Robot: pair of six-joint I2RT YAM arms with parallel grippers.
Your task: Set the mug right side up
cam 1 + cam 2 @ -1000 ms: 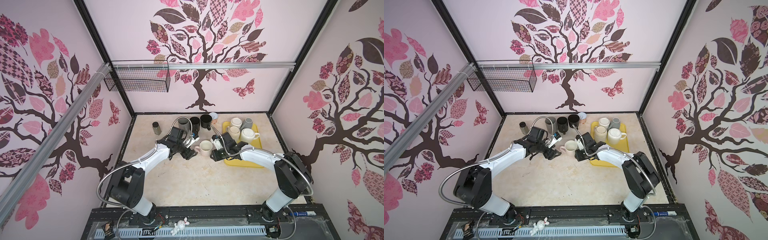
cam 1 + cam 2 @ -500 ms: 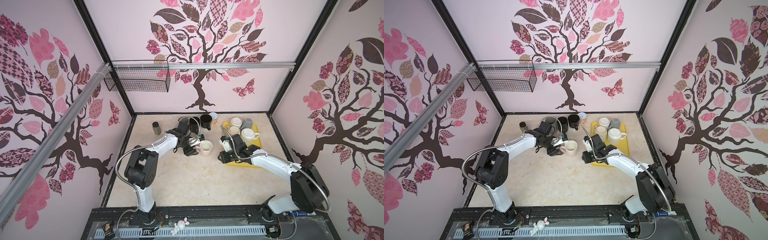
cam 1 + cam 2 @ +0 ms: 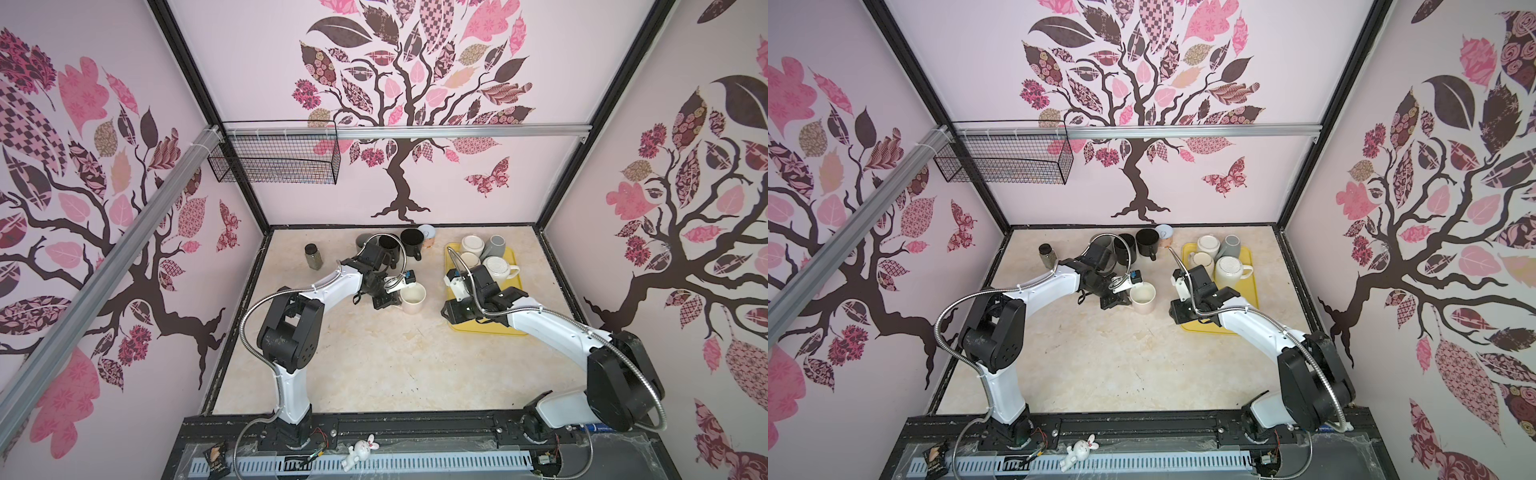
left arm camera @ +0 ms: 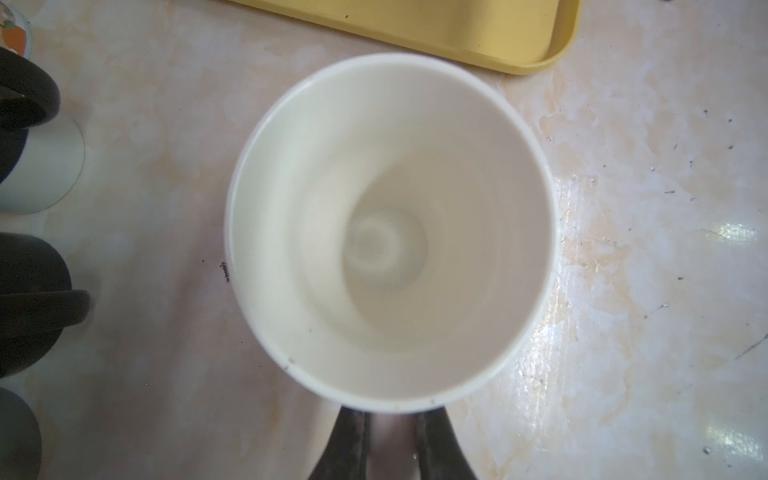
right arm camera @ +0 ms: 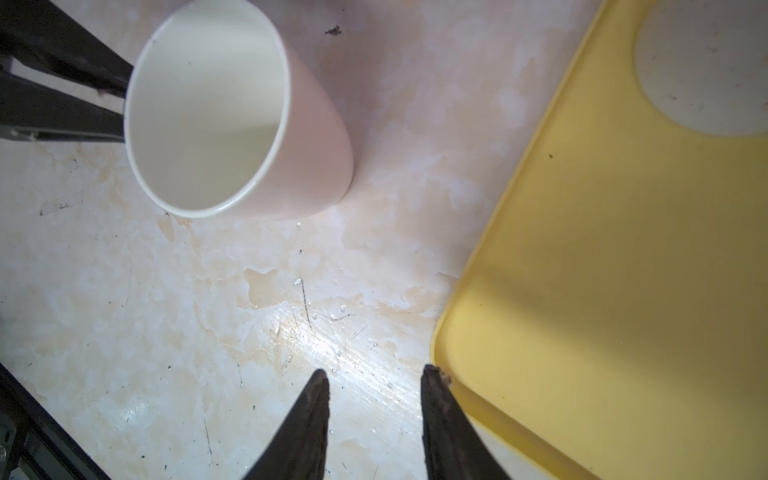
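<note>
- Since everything rests on it, the table (image 3: 374, 365) comes first: a pale marble top with the crockery gathered toward its far side.
- The yellow tray (image 5: 623, 270) lies to the right and carries mugs set base up (image 3: 496, 268), apparently the stock awaiting a turn.
- The cream mug (image 3: 412, 297) stands on the table between the tray and the left arm, mouth up, so the turn itself looks done.
- The left gripper (image 4: 392, 415) sits just under its rim, fingers drawn close on a pale strip, seemingly the handle. This is likely to carry it toward the spot beside the grey mug at the far row's left end.
- The right gripper (image 5: 374, 370) hovers empty beside the tray's corner, fingers apart, probably ready for another mug.
</note>
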